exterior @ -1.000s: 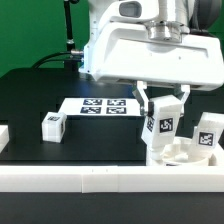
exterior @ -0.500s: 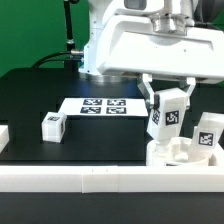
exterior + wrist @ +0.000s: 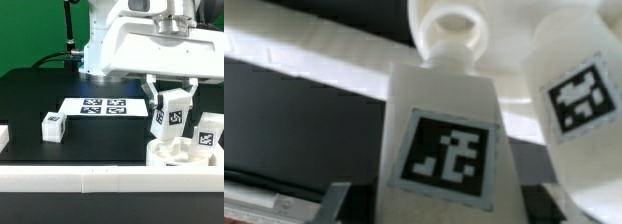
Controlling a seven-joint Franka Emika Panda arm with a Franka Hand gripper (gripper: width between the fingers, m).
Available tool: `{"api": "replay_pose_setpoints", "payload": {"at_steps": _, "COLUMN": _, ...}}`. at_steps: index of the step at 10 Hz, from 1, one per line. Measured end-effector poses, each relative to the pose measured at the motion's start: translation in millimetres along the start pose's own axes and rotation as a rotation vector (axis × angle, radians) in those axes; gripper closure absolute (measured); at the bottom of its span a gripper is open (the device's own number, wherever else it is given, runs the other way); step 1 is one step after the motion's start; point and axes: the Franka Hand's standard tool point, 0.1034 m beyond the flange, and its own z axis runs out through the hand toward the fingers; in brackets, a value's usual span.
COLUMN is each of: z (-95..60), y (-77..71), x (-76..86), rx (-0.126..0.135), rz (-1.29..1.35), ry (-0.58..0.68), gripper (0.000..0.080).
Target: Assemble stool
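Claw [image 3: 168, 101] pinches one leg [image 3: 168, 121] over the seat [image 3: 163, 156]; second leg [image 3: 208, 134] stands there, third leg [image 3: 52, 125] lies loose.

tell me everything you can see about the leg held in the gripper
The leg is a short, blocky white piece, plastic-looking, with black-and-white square tags on two faces. The gripper is shut on two opposite sides of it and holds it slightly tilted over the round seat disc. Its lower end reaches the disc; whether it is seated cannot be told.
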Motion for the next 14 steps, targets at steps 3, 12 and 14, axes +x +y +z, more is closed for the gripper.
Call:
{"api": "replay_pose_setpoints", "payload": {"at_steps": 3, "z": 3.6, "y": 0.4, "x": -6.0, "rx": -0.003, "rz": -0.001, "ry": -0.003, "gripper": 0.0475}}
{"api": "replay_pose_setpoints", "payload": {"at_steps": 12, "z": 16.6, "y": -1.8, "x": -18.1, "rx": -0.011, "rz": -0.008, "ry": 0.004, "gripper": 0.0475}}
{"api": "replay_pose_setpoints", "payload": {"at_steps": 14, "z": 16.8, "y": -1.1, "x": -18.6, "rx": -0.007, "rz": -0.005, "ry": -0.009, "gripper": 0.0312}}
